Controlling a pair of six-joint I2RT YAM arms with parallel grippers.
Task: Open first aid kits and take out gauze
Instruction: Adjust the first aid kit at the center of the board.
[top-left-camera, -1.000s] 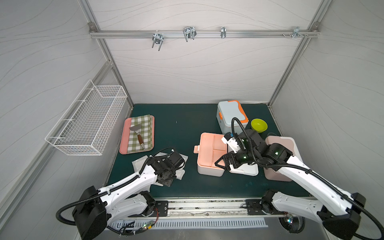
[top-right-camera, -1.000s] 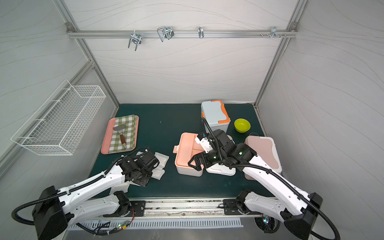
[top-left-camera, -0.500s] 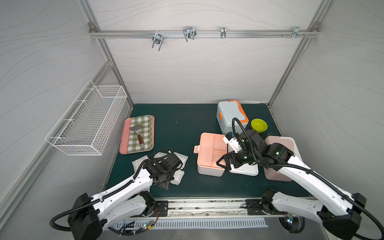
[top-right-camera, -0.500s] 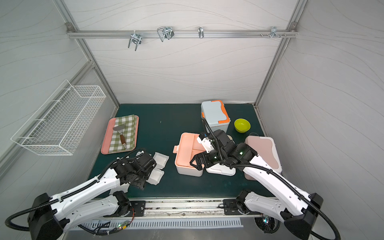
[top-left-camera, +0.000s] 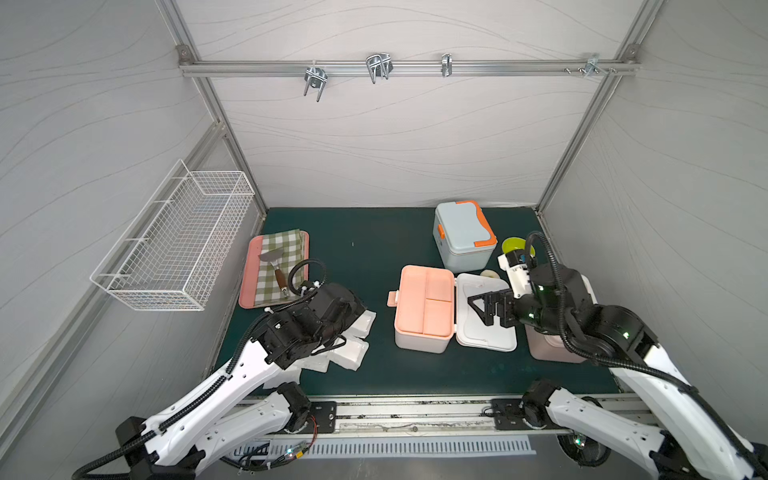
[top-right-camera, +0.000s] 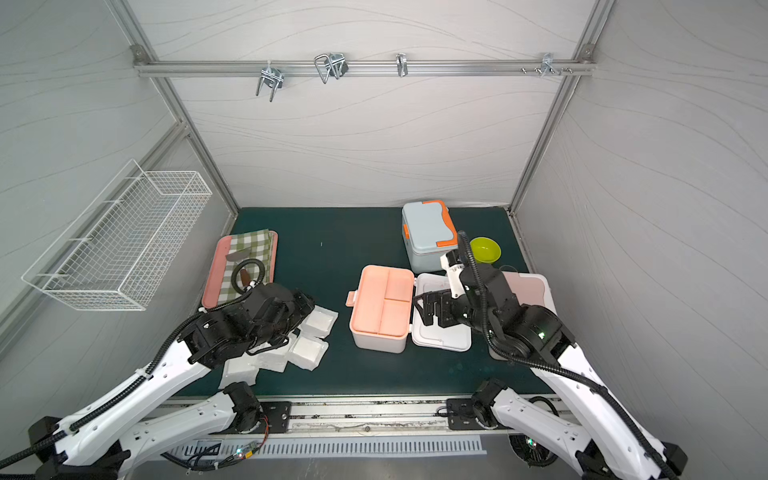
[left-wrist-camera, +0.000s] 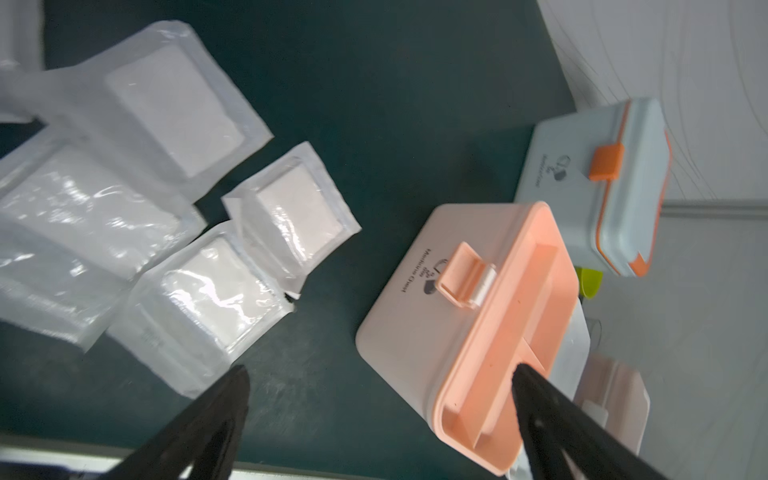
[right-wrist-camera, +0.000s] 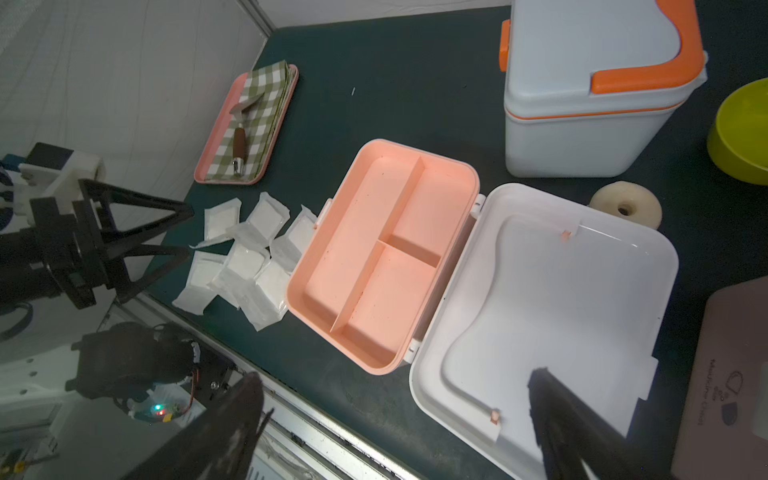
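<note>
- left gripper (left-wrist-camera: 378, 374): black fingers spread wide with nothing between them, hanging just above the near-left heap of gauze
- gauze, flat square white pads in clear crinkled wrappers (top-right-camera: 309, 351): loose overlapping heap on the dark green mat (top-left-camera: 365, 249), near left, just left of the open kit; none visible inside any box
- open kit, white plastic box with peach inner tray (top-left-camera: 424, 307): near centre; all three tray compartments look empty in the right wrist view; whether anything lies beneath the tray cannot be told
- white lid (top-left-camera: 486, 345): folded flat to the right of the open kit
- right gripper (right-wrist-camera: 397, 378): fingers apart and empty, hovering over the white lid
- light blue box with orange trim (top-left-camera: 463, 232): just beyond the open kit on the far side, lid shut, orange latch (left-wrist-camera: 606, 162) on its left face
- pale pink box (top-right-camera: 528, 286): at the right, partly under the right arm, lid down
- step, as judged: clear the drop, then turn to a shut kit
- handling: raise the left gripper straight up before travelling, since the slick wrappers may cling or slide
- handling: keep the fingers wide until clear of the heap
- handling: at the next latch, lift from under its lip with one arm while the other steadies the box, as these light boxes will likely skate on the mat
</note>
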